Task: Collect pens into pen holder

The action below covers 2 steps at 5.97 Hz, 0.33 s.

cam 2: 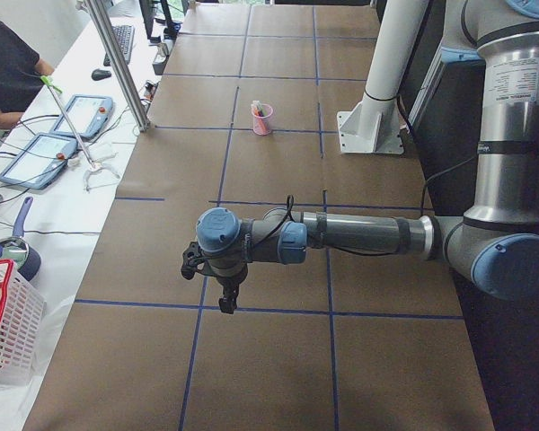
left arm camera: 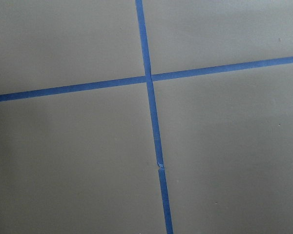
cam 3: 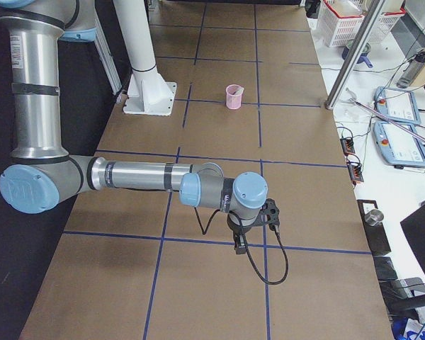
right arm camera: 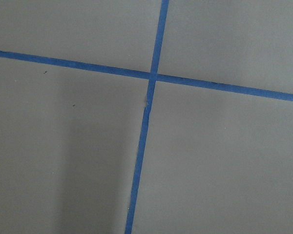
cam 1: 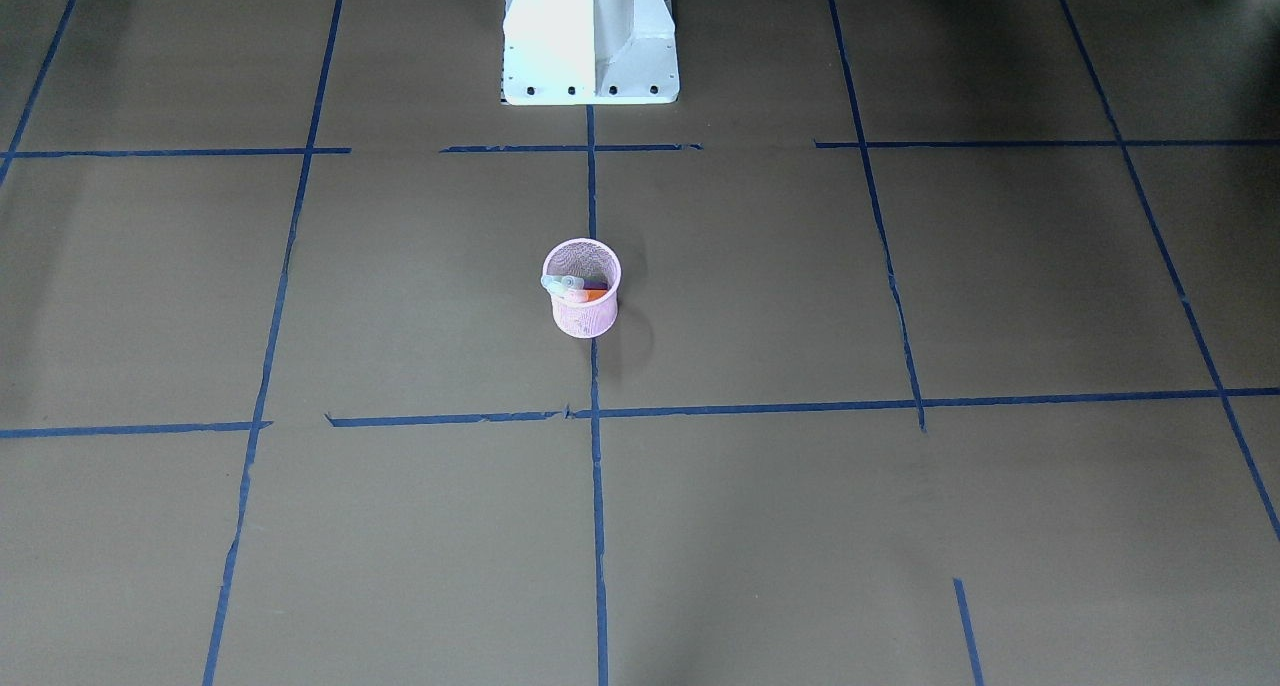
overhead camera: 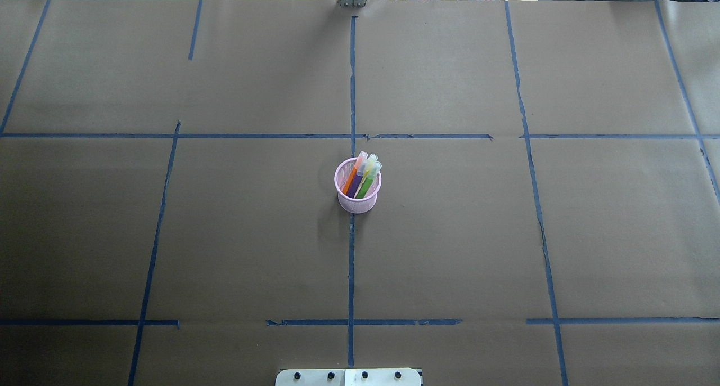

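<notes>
The pink wire-mesh pen holder (overhead camera: pixel 356 202) stands upright at the table's middle, on the centre tape line; it also shows in the front view (cam 1: pixel 584 312) and small in both side views (cam 2: pixel 262 122) (cam 3: pixel 234 98). The orange pen (overhead camera: pixel 351 178), purple pen (overhead camera: pixel 357 185) and green pen (overhead camera: pixel 367 184) stand inside it, whitish caps up and leaning on the far rim. My left gripper (cam 2: pixel 226 303) hangs over the table's left end, far from the cup; I cannot tell if it is open. My right gripper (cam 3: pixel 239 245) hangs over the right end; I cannot tell either.
Brown paper with blue tape grid lines (overhead camera: pixel 351 262) covers the table. The white robot base (cam 1: pixel 590 36) stands on the near side of the cup. Both wrist views show only paper and a tape crossing (left arm camera: pixel 149 78) (right arm camera: pixel 153 75). Tablets and a basket lie on a bench beyond the table's far side.
</notes>
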{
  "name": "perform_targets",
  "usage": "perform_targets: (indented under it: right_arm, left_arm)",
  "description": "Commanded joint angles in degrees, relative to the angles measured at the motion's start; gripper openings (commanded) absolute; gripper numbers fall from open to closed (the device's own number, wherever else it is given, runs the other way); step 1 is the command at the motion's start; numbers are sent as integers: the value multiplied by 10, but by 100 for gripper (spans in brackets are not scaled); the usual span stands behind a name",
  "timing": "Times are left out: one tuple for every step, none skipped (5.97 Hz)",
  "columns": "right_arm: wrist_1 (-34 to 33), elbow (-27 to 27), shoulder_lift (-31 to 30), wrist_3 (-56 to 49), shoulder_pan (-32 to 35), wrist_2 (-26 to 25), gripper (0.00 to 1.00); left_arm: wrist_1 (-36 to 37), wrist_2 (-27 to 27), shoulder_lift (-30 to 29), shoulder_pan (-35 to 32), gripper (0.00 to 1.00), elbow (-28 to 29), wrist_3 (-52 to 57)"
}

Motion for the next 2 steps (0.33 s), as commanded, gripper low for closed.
perform_targets:
  right_arm:
    - [0,0,0,1,0,0,100]
    - [0,0,0,1,0,-1,100]
  left_arm:
    - [0,0,0,1,100,-6,0]
    - [0,0,0,3,100,-9,0]
